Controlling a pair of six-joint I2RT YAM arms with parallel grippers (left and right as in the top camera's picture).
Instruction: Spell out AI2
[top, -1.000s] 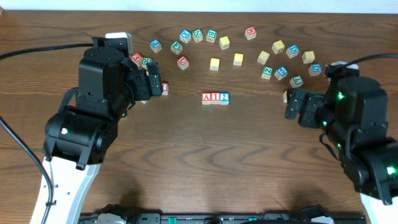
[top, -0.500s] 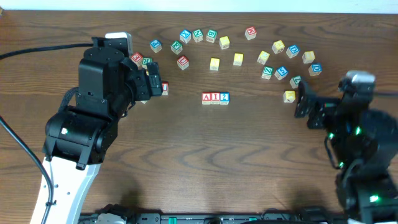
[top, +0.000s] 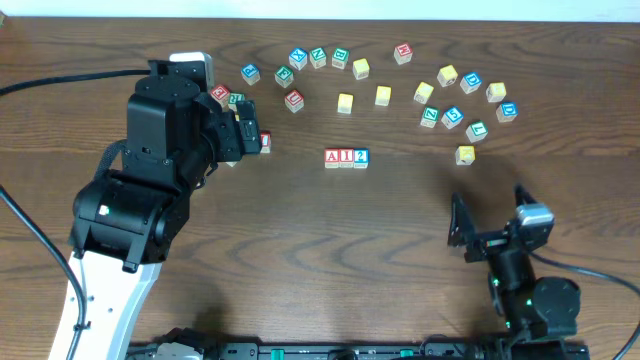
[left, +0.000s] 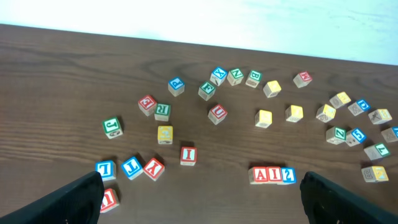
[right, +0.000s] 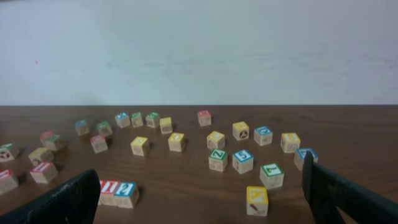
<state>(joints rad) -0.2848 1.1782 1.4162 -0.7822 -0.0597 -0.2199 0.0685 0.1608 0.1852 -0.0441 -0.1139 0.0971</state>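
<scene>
A block (top: 332, 157), I block (top: 346, 157) and 2 block (top: 360, 157) touch in a seemingly straight row. Left hand (left: 200, 186) and right hand (top: 487, 215) are spread and empty. Withdraw high, never brushing the row.

Left wrist: left pincer (left: 200, 193) has its fingers (left: 78, 200) cropped at the bottom edge, and one covers part of a red block (left: 110, 199). Overhead: left arm (top: 160, 150) hides that pincer and overlaps a red-framed block (top: 265, 141), letter unreadable. Right wrist: right pincer (right: 199, 196) finger hides the left end of the AI2 row (right: 121, 191); far blocks (right: 137, 118) too blurred to read.
</scene>
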